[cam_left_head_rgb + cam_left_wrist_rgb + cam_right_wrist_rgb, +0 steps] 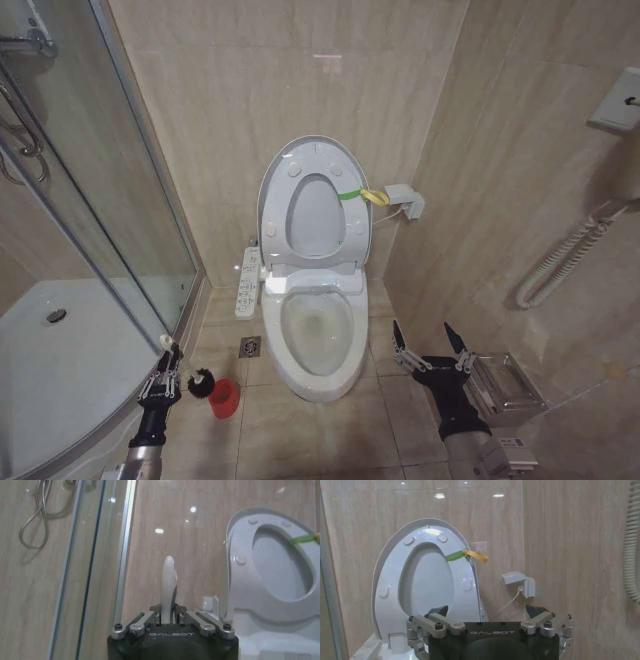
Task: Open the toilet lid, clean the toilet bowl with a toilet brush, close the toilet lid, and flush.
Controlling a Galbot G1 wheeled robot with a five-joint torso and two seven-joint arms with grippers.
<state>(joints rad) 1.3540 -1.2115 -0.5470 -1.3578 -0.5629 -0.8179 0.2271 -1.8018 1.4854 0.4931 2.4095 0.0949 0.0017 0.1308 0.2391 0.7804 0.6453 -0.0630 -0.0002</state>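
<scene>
Your left hand [166, 372] is clamped on the toilet brush [190, 379] beside the toilet bowl [318, 340]; right hand [433, 347] spread, empty. Risk: dripping bristles, tipping the red holder [224, 397].

The large white oval plastic toilet lid [312, 205] is standing raised against the tiled wall, behind the white ceramic toilet bowl [318, 340]. The small round red holder cup [224, 397] is sitting on the floor left of the bowl, with the white-handled toilet brush [190, 378] held in the left gripper just beside it, and the glass shower enclosure [90, 250] is standing further left.
</scene>
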